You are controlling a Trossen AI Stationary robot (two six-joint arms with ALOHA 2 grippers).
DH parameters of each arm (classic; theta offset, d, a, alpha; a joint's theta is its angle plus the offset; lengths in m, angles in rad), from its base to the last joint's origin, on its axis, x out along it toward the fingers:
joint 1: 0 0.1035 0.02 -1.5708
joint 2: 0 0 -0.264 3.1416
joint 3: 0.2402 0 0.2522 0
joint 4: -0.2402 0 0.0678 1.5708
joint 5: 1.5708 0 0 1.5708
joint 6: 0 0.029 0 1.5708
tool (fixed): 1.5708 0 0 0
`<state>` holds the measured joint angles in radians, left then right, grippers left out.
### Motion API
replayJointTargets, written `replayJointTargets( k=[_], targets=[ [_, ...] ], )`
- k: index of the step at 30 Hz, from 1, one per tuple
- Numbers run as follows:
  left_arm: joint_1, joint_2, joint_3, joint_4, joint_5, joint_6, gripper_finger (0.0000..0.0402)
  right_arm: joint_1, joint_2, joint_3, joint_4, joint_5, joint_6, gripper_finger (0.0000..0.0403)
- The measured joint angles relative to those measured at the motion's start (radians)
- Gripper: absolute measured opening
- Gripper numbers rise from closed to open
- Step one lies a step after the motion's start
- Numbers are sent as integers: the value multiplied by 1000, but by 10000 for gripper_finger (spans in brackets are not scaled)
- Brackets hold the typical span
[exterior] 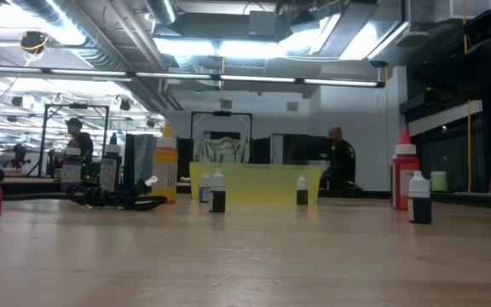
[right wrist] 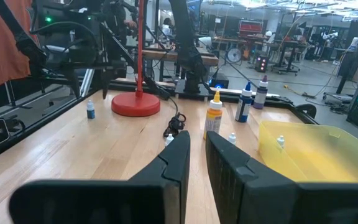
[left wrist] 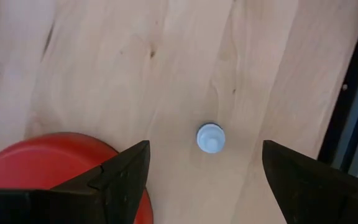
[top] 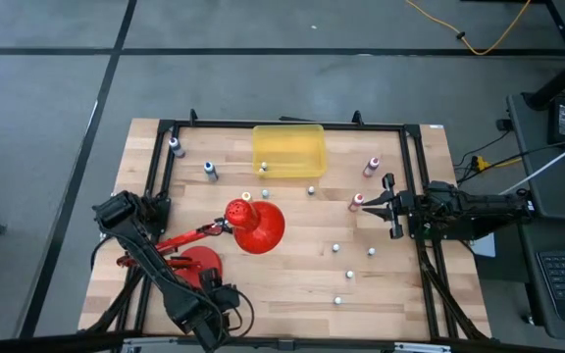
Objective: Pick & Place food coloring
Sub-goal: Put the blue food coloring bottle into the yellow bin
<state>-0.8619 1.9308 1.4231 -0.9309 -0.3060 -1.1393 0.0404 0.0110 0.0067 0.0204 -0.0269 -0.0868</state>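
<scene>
The food coloring bottles stand upright, scattered over the wooden table (top: 292, 270): blue ones (top: 210, 172), pink-red ones (top: 371, 167), small pale-capped ones (top: 336, 248), and dark ones (exterior: 218, 198) in the low view. My left gripper (left wrist: 205, 148) is open and points straight down over a pale-capped bottle (left wrist: 211, 137), beside the red lamp base (left wrist: 42, 162). From the table's right side, my right gripper (top: 363, 208) (right wrist: 197, 143) reaches in level, shut, its tips well above the height of a pink-red bottle (top: 356, 201). My right gripper's shut fingertips hover higher than the pink-red bottle (top: 356, 201), coming level from the table's right. They do not touch it; the wrist view does not show that bottle.
The translucent yellow bin (top: 287, 149) sits at the far middle, with a small bottle (top: 263, 169) at its near left corner. The red desk lamp's head (top: 255, 226) and base (top: 194, 265) lie left of centre, with a cable (right wrist: 174, 124) nearby. A black frame (top: 415, 127) edges the table.
</scene>
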Motion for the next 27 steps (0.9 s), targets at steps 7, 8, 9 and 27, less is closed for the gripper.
replayJointTargets(
  k=[7,8,9,27],
  targets=[
    [14,7,1,20,-17,8,298,0,0,0,0,0,0,56],
    [16,7,1,20,-17,9,298,0,0,0,0,0,0,56],
    [16,7,1,19,-17,15,298,0,0,0,0,0,0,56],
    [19,58,1,42,33,79,294,0,0,0,0,0,0,56]
  ],
)
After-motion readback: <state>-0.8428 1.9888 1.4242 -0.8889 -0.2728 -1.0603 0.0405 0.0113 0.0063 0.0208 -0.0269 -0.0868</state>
